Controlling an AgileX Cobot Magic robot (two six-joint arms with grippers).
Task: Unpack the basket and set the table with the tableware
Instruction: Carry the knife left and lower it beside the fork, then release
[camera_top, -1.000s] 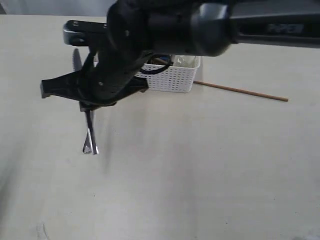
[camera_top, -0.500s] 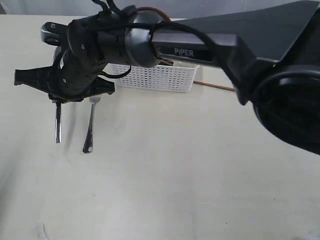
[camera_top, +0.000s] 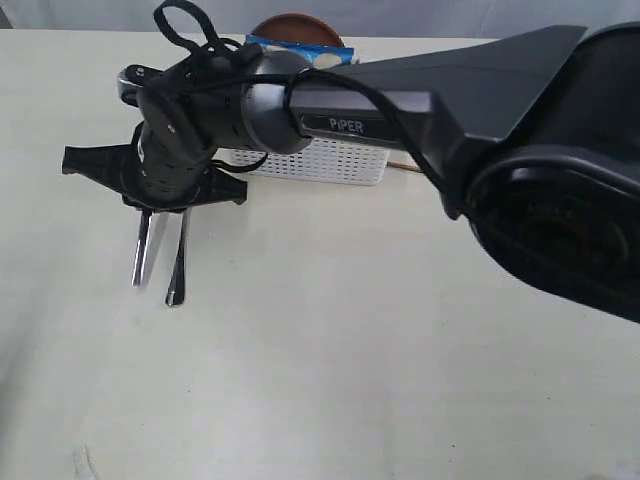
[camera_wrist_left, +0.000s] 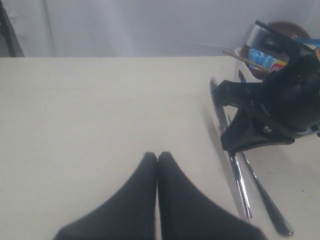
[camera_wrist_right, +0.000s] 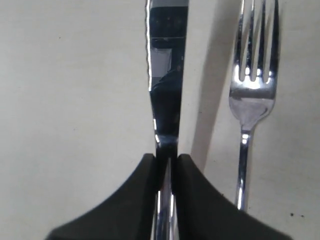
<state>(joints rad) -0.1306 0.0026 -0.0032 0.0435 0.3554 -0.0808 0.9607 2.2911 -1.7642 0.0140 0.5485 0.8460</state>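
The right claw (camera_wrist_right: 166, 159) is clamping the knife (camera_wrist_right: 167, 75) edge-on between both fingers, near where blade meets handle. It is holding the knife low over the table (camera_top: 350, 400), just beside the fork (camera_wrist_right: 252, 95), which is lying flat with its tines pointing the same way as the blade. Whether the knife is touching the tabletop cannot be told.

The left claw (camera_wrist_left: 158, 156) is hanging shut and empty over bare table, well apart from both pieces.

The basket (camera_top: 330, 160) is sitting behind the right arm, with the brown plate (camera_top: 295, 28) and a blue chip bag (camera_top: 300, 50) showing above its rim.

Hazards at release:
1. If the knife is hanging above the surface, opening the fingers is likely to drop it, and it may bounce against the fork.
2. The grip is narrow; the knife may pivot and land skewed.
3. The spreading fingers may nudge the fork.
4. A low withdrawal may clip the basket.
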